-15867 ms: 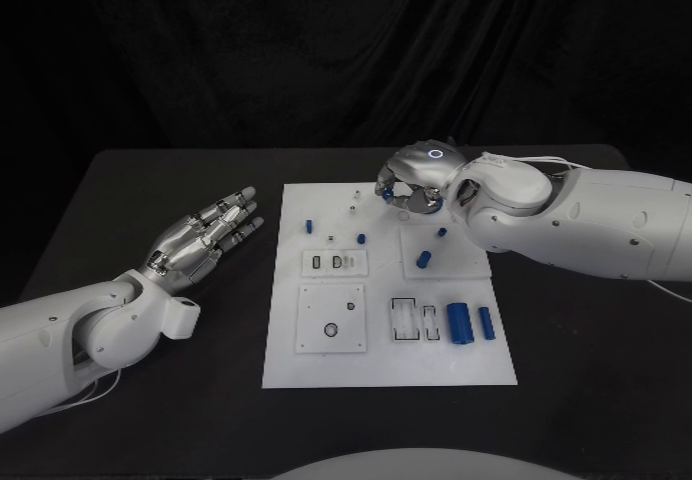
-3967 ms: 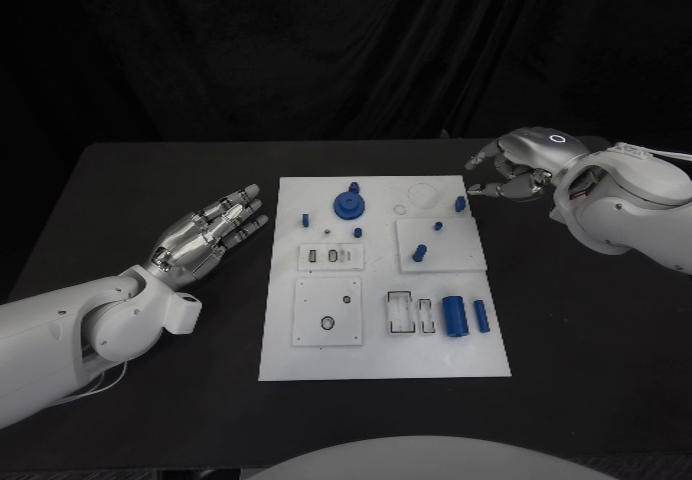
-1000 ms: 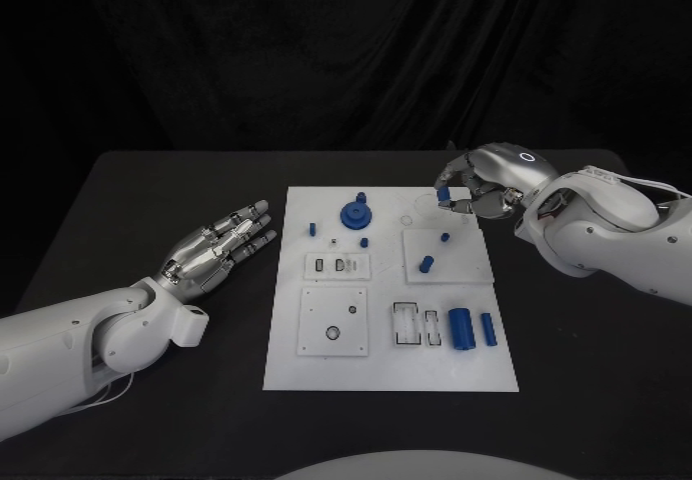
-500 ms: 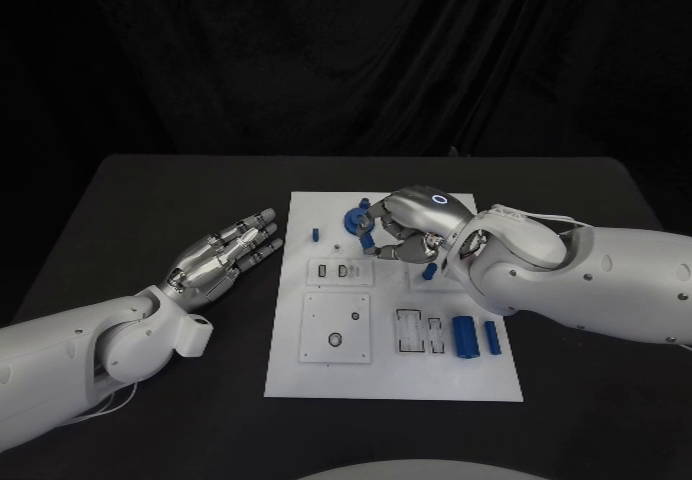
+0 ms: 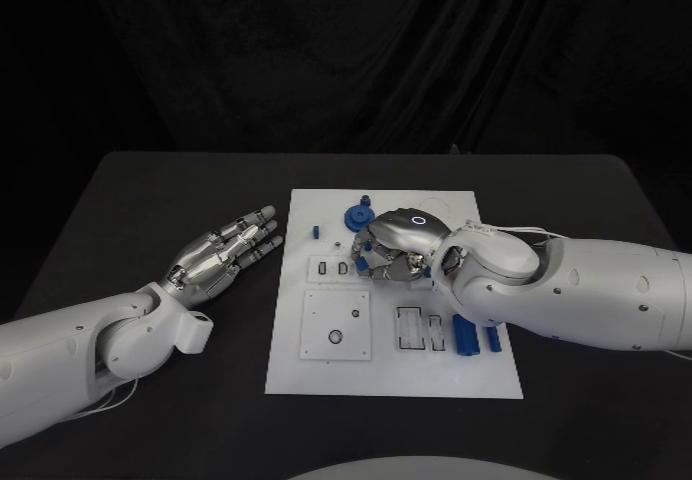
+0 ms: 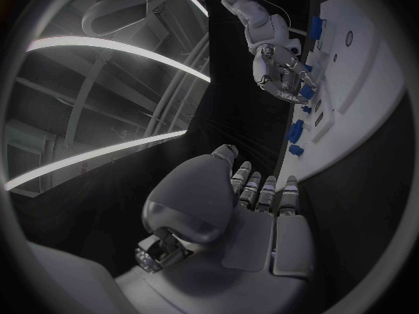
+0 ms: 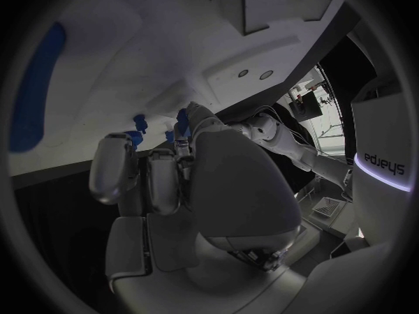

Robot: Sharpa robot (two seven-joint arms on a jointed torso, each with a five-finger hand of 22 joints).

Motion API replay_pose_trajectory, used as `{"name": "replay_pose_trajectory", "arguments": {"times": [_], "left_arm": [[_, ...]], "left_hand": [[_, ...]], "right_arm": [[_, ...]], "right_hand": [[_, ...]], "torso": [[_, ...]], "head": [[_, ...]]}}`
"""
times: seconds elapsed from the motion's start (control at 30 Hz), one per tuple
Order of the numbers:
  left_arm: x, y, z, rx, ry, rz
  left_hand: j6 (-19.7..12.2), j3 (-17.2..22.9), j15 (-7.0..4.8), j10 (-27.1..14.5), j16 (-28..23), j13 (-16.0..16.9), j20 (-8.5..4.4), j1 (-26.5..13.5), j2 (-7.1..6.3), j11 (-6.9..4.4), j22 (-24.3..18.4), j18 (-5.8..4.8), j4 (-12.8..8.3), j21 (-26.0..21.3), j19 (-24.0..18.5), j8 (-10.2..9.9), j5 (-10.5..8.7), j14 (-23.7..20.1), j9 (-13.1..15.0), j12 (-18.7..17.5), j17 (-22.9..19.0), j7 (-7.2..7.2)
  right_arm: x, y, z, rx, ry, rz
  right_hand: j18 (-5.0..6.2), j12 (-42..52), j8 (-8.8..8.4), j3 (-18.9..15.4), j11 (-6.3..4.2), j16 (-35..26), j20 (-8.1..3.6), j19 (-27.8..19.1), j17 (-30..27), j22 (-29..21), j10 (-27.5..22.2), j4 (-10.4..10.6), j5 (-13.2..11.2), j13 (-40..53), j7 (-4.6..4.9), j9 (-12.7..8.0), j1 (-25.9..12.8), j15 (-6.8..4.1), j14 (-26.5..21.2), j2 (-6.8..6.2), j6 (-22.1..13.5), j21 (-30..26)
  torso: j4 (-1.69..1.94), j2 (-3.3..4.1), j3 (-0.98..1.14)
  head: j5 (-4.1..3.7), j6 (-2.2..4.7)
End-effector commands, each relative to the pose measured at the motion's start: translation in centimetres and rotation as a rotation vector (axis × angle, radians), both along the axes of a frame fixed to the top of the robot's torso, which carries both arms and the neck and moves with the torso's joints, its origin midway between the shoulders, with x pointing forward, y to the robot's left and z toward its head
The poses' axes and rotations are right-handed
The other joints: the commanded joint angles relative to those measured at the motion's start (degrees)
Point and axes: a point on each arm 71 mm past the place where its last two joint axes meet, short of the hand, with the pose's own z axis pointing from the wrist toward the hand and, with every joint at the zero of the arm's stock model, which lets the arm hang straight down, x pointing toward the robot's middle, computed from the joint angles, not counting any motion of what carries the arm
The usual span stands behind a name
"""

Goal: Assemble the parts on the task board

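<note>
The left hand [image 5: 221, 253] is held above the black table [image 5: 144, 200], just beside the left edge of the task board [image 5: 389, 370], with its palm up and its fingers stretched and a little apart; it holds nothing, and the left wrist view shows the same flat hand [image 6: 253, 202]; to the right of its fingertips, on the board, stands a small blue peg [image 5: 315, 232], and further right a blue gear-like disc with a post [image 5: 356, 215], which is just beyond the knuckles of the right hand; the right hand [image 5: 397, 245] is over the upper middle of the board with its fingers curled down and close together; in the left wrist view this hand [image 6: 281, 73] has small blue pieces at its fingertips, but I cannot tell if one is pinched or only lies behind them, so whether it is clamped on a part I cannot say; beside the right forearm, on the near right part of the board, lie a thick blue cylinder [image 5: 463, 335] and a thinner blue pin [image 5: 492, 338], next to two rectangular slots [image 5: 421, 330]; I judge the parts to be light, stiff plastic, smooth and somewhat slippery, and easy to knock over; it is best to take a peg by its sides between the fingertips, near its top, and to keep it upright.
</note>
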Motion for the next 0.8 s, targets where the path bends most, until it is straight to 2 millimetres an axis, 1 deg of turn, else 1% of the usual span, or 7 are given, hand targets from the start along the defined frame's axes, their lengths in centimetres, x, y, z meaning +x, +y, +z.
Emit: {"name": "replay_pose_trajectory", "arguments": {"times": [0.03, 0.13, 0.23, 0.53, 0.63, 0.7, 0.8], "left_arm": [[0.04, -0.05, 0.47, -0.053, -0.049, 0.007], [0.09, -0.05, 0.44, -0.052, -0.048, 0.007], [0.15, -0.01, 0.4, -0.05, -0.046, 0.007], [0.26, 0.01, 0.33, -0.047, -0.044, 0.005], [0.29, 0.0, 0.31, -0.046, -0.043, 0.005], [0.3, 0.01, 0.31, -0.046, -0.043, 0.005], [0.32, 0.02, 0.29, -0.045, -0.043, 0.005]], "left_hand": [[0.2, 0.3, 0.34, 0.3, 0.3, 0.1, 0.44, -0.5, -0.04, 0.01, 0.0, 0.78, 0.0, 0.2, 0.0, 0.2, 0.24, -0.2, 0.0, 0.2, 0.1, -0.09], [0.2, 0.3, 0.34, 0.3, 0.3, 0.1, 0.44, -0.5, -0.04, 0.01, 0.0, 0.78, 0.0, 0.2, 0.0, 0.2, 0.24, -0.2, 0.0, 0.2, 0.1, -0.09], [0.1, 0.3, 0.34, 0.2, 0.3, 0.1, 0.44, -0.5, -0.05, 0.02, 0.0, 0.78, 0.0, 0.2, 0.0, 0.2, 0.26, -0.2, 0.0, 0.2, 0.0, -0.08], [0.0, 0.4, 0.34, 0.2, 0.3, 0.1, 0.44, -0.6, -0.05, 0.03, 0.0, 0.78, -0.1, 0.2, 0.0, 0.2, 0.28, -0.2, 0.0, 0.1, 0.0, -0.07], [0.0, 0.4, 0.34, 0.2, 0.3, 0.1, 0.44, -0.6, -0.05, 0.03, 0.0, 0.78, -0.1, 0.2, 0.0, 0.2, 0.28, -0.2, 0.0, 0.1, 0.0, -0.07], [0.0, 0.4, 0.34, 0.2, 0.3, 0.1, 0.44, -0.6, -0.05, 0.03, 0.0, 0.78, -0.1, 0.2, 0.0, 0.2, 0.28, -0.2, 0.0, 0.1, 0.0, -0.07], [0.0, 0.4, 0.34, 0.2, 0.3, 0.1, 0.44, -0.6, -0.05, 0.03, 0.0, 0.78, -0.1, 0.2, 0.0, 0.2, 0.28, -0.2, 0.0, 0.1, 0.0, -0.07]], "right_arm": [[0.14, -0.2, -0.49, -0.052, 0.02, -0.03], [0.2, -0.29, -0.57, -0.056, 0.023, -0.035], [0.24, -0.35, -0.61, -0.058, 0.023, -0.038], [0.3, -0.5, -0.76, -0.066, 0.029, -0.042], [0.31, -0.51, -0.82, -0.071, 0.033, -0.04], [0.33, -0.5, -0.87, -0.075, 0.036, -0.038], [0.38, -0.49, -0.95, -0.081, 0.039, -0.034]], "right_hand": [[0.5, -0.3, 2.65, 0.0, 0.34, -0.4, 0.11, -0.5, 4.1, 7.6, 0.8, -0.3, -0.3, 10.1, -0.09, 3.9, -0.7, 0.26, 2.5, 0.03, -0.5, -0.4], [0.54, -0.4, 2.65, 0.0, 0.37, -0.5, 0.13, -0.6, 4.0, 7.6, 0.7, -0.3, -0.4, 10.0, -0.06, 4.0, -0.8, 0.29, 2.4, 0.02, -0.7, -0.6], [0.56, -0.4, 2.64, -0.1, 0.39, -0.5, 0.15, -0.6, 4.0, 7.5, 0.6, -0.3, -0.6, 9.9, -0.03, 4.0, -0.9, 0.32, 2.4, 0.01, -0.8, -0.7], [0.58, -0.5, 2.49, -0.1, 0.53, -0.6, 0.25, -0.7, 4.0, 7.5, 0.5, -0.3, -1.0, 9.9, 0.15, 4.0, -1.2, 0.43, 2.4, -0.04, -1.5, -0.8], [0.6, -0.5, 2.23, -0.2, 0.68, -0.6, 0.35, -0.7, 4.0, 7.5, 0.5, -0.3, -1.6, 9.8, 0.33, 3.9, -1.5, 0.54, 2.4, -0.06, -2.2, -1.0], [0.6, -0.6, 2.0, -0.4, 0.85, -0.6, 0.49, -0.7, 3.9, 7.6, 0.4, -0.2, -2.9, 9.7, 0.52, 3.8, -2.0, 0.69, 2.3, -0.11, -2.8, -1.1], [0.6, -0.6, 0.73, -0.7, 1.24, -0.6, 0.77, -0.7, 3.9, 7.6, 0.2, 0.2, -4.8, 9.6, 1.07, 3.1, -2.9, 1.02, 2.3, -0.34, -4.8, -1.2]], "torso": [[-0.07, 0.01, 0.03], [0.08, 0.04, 0.02], [0.0, 0.04, 0.04], [0.03, 0.02, -0.04], [0.03, 0.02, -0.03], [0.02, 0.04, -0.03], [0.04, 0.04, -0.02]], "head": [[-0.1, -0.3], [-0.26, -0.29], [-0.18, -0.57], [-0.11, -0.86], [-0.12, -0.9], [-0.11, -0.93], [-0.11, -1.02]]}}
